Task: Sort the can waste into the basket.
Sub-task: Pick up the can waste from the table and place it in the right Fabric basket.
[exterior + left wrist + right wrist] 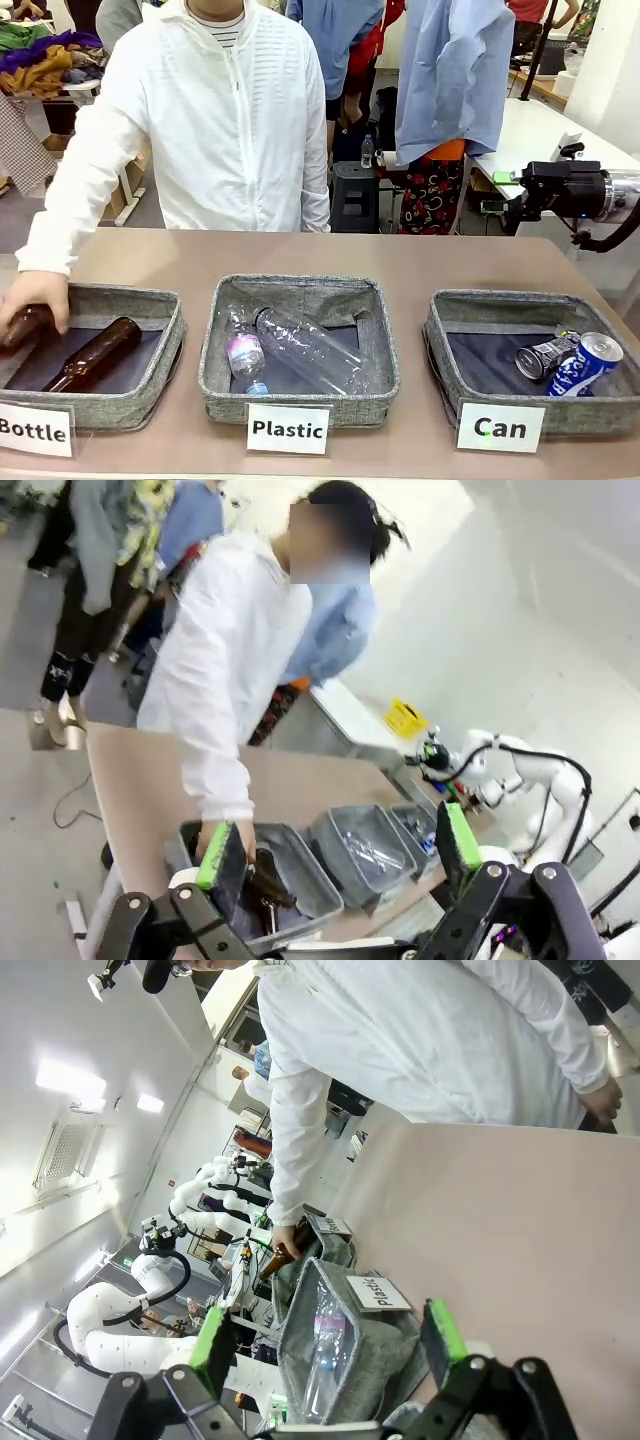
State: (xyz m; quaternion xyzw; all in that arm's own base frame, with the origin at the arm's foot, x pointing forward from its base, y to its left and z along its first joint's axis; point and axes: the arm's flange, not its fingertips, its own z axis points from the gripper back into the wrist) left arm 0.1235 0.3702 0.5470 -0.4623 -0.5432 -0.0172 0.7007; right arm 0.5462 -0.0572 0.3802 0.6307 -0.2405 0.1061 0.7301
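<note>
Three grey bins sit in a row along the bottom of the front view, each with a white label. The "Can" bin [455, 335], lower right, holds two cans at its right end: a blue can [585, 364] lying tilted with its silver top up, and a dark dented can [545, 356] touching it on the left. The "Plastic" bin [300, 295], centre, holds two clear bottles [305, 350] lying side by side. The "Bottle" bin [120, 298], lower left, holds two brown bottles; one [95, 353] lies diagonally, the other [25, 325] is under a person's hand [35, 297] at the left edge.

The right gripper [325, 1340] has its green pads [212, 1348] wide apart and empty, at the Can end of the row. The left gripper [340, 852] likewise stands apart, holding nothing, off to the side of the bins.
</note>
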